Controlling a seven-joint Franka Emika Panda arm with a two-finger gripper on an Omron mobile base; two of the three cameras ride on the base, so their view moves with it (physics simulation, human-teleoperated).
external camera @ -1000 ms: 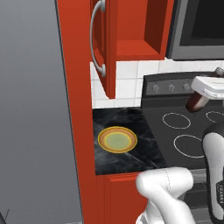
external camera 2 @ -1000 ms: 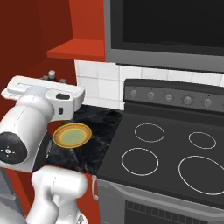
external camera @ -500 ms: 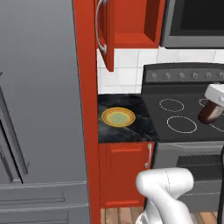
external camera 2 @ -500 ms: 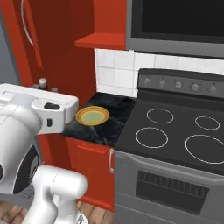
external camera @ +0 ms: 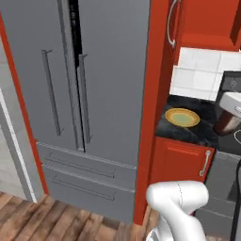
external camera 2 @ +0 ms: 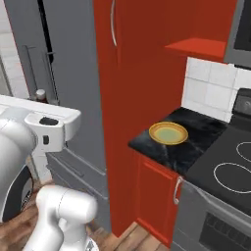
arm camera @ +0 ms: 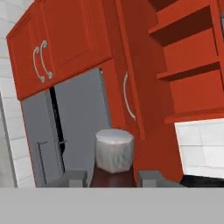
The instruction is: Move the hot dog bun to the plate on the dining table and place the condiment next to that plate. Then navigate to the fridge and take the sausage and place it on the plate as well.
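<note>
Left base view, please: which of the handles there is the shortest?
The silver handle on the low red cabinet door below the plate; the fridge bars are far longer.

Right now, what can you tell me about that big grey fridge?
The fridge is tall and medium grey, with a smooth matte look. Two upper doors meet at a dark vertical seam, each with a long thin vertical bar handle beside it. The dark gap widens near the top, so one door may sit slightly ajar. Below are two wide drawers with horizontal bar handles. It stands upright on the wood floor, tight against a tall red cabinet panel on one side. Nothing touches its doors.
</note>
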